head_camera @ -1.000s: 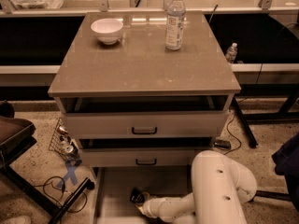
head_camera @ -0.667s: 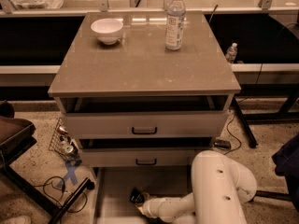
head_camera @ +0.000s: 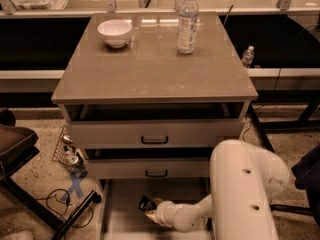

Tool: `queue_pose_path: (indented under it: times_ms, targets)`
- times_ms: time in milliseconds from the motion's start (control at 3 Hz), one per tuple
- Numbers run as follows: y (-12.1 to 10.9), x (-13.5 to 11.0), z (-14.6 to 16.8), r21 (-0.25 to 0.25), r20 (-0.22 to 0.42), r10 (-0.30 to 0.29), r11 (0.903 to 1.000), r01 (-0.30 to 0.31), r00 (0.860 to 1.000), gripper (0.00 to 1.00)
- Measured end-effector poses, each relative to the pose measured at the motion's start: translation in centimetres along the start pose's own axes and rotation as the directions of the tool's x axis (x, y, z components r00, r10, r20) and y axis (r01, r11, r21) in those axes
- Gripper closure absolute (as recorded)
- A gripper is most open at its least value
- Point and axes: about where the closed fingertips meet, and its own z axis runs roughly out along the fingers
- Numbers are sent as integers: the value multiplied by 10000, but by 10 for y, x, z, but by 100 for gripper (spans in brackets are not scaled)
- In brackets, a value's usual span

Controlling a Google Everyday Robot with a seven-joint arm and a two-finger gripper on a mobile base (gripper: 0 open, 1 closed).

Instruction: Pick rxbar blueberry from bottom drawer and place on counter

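Observation:
The bottom drawer (head_camera: 122,211) is pulled open below the cabinet, and its pale floor shows. My gripper (head_camera: 149,207) reaches down into it from the right, on the end of my white arm (head_camera: 245,194). A small dark thing (head_camera: 146,202) sits right at the gripper's tip. It may be the rxbar blueberry, but I cannot tell whether it is held. The grey-brown counter (head_camera: 150,74) is the cabinet's top.
A white bowl (head_camera: 115,32) and a clear water bottle (head_camera: 187,24) stand at the back of the counter. The two upper drawers (head_camera: 155,134) are slightly open. A dark chair (head_camera: 15,146) and floor cables (head_camera: 70,199) are on the left. A small bottle (head_camera: 247,56) is on the right.

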Motion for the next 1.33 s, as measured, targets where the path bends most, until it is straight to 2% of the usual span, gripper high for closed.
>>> queue_pose_path:
  times_ms: [333,667,1000,1333]
  targets:
    - [-4,-53,-54,670,254,-547,9963,529,9982,100]
    - [22,-85,-110,474,266,-983,9942,970,9948,100]
    - [68,-107,-191,253,168,-1307,9912,1302,9913,100]
    - [84,-123,-241,446,180,-1025,9938,1016,9946,100]
